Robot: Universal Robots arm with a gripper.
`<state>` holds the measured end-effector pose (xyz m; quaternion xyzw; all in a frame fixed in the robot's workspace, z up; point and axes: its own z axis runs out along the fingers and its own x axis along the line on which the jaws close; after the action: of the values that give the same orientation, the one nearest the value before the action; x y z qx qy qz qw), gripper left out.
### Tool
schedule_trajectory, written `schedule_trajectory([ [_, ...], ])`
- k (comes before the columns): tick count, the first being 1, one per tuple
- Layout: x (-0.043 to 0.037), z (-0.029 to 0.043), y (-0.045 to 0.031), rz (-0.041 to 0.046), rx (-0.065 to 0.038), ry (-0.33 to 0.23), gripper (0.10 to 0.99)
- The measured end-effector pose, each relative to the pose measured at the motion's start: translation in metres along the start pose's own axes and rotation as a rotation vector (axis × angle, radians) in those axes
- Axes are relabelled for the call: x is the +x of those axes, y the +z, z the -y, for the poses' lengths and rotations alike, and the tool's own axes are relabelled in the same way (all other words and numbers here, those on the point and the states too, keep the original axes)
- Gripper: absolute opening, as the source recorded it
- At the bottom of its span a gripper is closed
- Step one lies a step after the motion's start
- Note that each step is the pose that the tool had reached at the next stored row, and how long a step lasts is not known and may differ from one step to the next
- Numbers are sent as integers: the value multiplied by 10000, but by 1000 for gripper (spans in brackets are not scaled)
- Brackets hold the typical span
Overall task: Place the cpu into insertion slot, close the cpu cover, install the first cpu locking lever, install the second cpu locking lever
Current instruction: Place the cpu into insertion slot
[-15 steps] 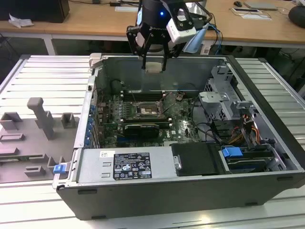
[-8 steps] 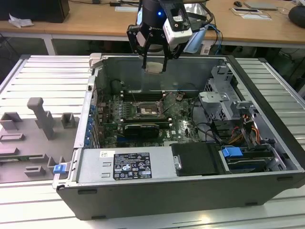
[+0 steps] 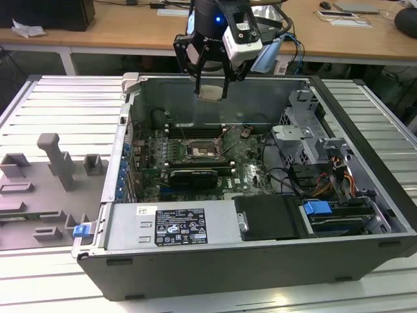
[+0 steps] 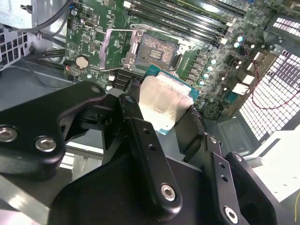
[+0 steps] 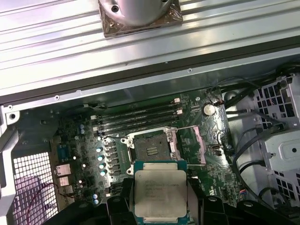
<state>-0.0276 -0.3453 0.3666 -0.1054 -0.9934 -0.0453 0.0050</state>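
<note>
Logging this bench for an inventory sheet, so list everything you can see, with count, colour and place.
cpu: one, silver-grey top, held in the claw above the open case
insertion slot: one, dark with silver rim, on the motherboard, empty
cpu cover: one, silver, swung open beside the slot
motherboard: one, green, inside the case
memory slots: several, black, alongside the insertion slot
coin cell: one, silver, on the motherboard
power supply: one, silver, inside the case
computer case: one, dark grey, open, on the table
table: one, grey slatted metal, under the case
fixtures: several, grey, on the table at the exterior view's left
claw: one, black, shut on the cpu
</note>
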Motion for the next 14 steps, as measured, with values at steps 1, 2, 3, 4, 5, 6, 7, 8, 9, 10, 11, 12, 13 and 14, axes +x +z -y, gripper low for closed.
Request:
schedule_trajectory([
  [1, 0, 0, 0, 2, 0, 17, 541],
  [2, 0, 0, 1, 6, 0, 68, 541],
  [3, 0, 0, 1, 9, 0, 104, 541],
  [4, 0, 0, 1, 11, -1, 131, 541],
  [5, 0, 0, 1, 13, -1, 149, 541],
  [6, 0, 0, 2, 15, -3, 172, 541],
  [7, 0, 0, 2, 16, -3, 187, 541],
  [8, 0, 0, 2, 19, -3, 211, 541],
  [9, 0, 0, 3, 23, -4, 255, 541],
  [10, 0, 0, 4, 27, -5, 304, 541],
  [11, 0, 0, 4, 32, -6, 360, 541],
  [12, 0, 0, 4, 35, -6, 395, 541],
  [13, 0, 0, 5, 40, -7, 462, 541],
  [14, 0, 0, 5, 44, -8, 493, 541],
])
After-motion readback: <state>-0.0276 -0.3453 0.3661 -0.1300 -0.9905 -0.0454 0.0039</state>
